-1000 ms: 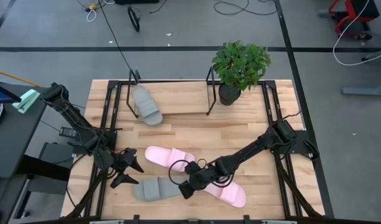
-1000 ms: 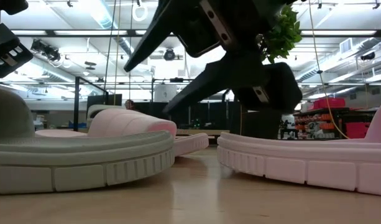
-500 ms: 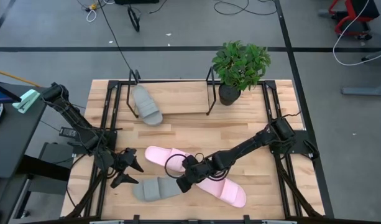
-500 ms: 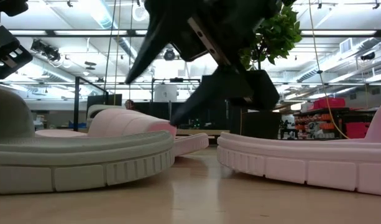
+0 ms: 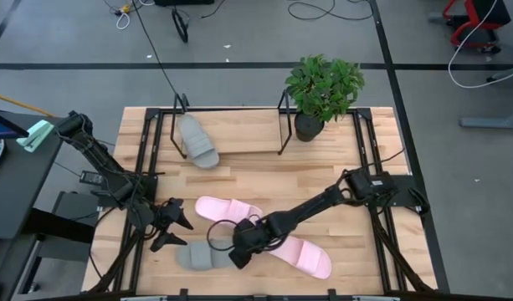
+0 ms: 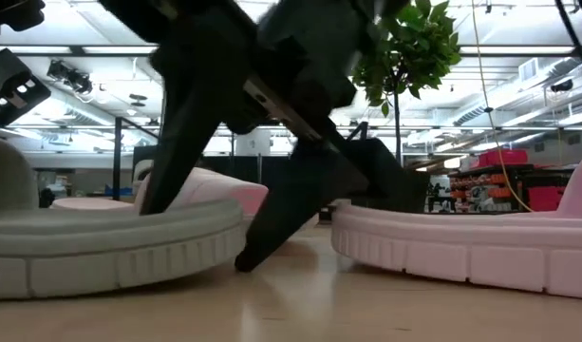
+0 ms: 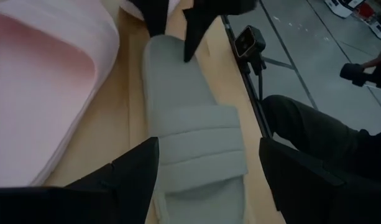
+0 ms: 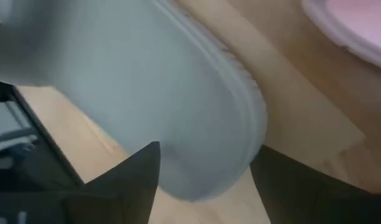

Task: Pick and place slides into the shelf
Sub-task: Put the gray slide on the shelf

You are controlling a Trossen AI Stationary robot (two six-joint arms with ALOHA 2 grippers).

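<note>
One grey slide [image 5: 197, 255] lies flat on its sole near the table's front edge, strap end to the left. My right gripper [image 5: 237, 251] is open at its heel end [image 7: 168, 46]. One finger [image 6: 167, 161] comes down over the footbed, the other [image 6: 272, 228] down to the table beside the end. My left gripper [image 5: 168, 226] is open and empty, just above and left of the strap [image 7: 199, 134]. Two pink slides [image 5: 227, 209] [image 5: 302, 255] lie on the table. The second grey slide [image 5: 197, 142] lies on the shelf's board [image 5: 239, 138]. My right gripper slants down from the table's right onto the grey slide's heel end [image 8: 196, 137], its open fingers on either side of that end. I cannot tell whether either fingertip touches the slide. The slide lies flat on the table.
The shelf's black end frames [image 5: 181, 117] [image 5: 283, 125] stand at the table's far side, with the potted plant [image 5: 323, 88] at the right frame. A small camera [image 7: 249, 40] sits at the table's front edge. Bare board lies between the shelf and the slides.
My right gripper has gone toward the table's left edge and down, from above the grey slide's heel end to around that end, staying open. My left gripper has kept still.
</note>
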